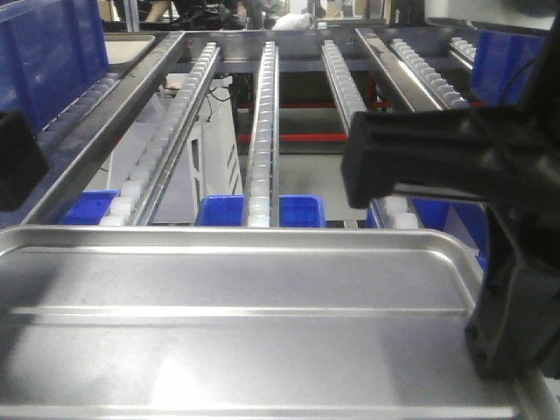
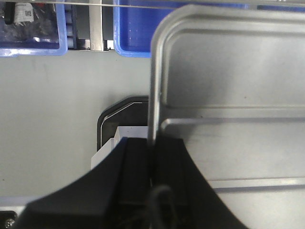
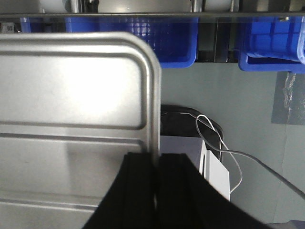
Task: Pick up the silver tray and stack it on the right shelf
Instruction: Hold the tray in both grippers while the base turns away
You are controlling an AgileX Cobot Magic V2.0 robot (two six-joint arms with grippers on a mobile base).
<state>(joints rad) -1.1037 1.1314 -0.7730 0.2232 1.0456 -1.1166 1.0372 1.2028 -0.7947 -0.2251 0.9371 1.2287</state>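
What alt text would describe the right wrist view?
The right fingers pinch the tray by its right rim, with grey floor beside it. Blue bins line the top edge, and a white cable loops below them.

Bright, even overhead light. Soft glare on silver tray (image 1: 184, 381) at 7 o'clock. Blurred, near-black right gripper (image 3: 156, 191) at 6 o'clock, wrist view.

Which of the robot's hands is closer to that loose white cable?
Right. The right gripper clamps the right rim of the silver tray, with the white cable just beyond it; the left gripper clamps the opposite rim.
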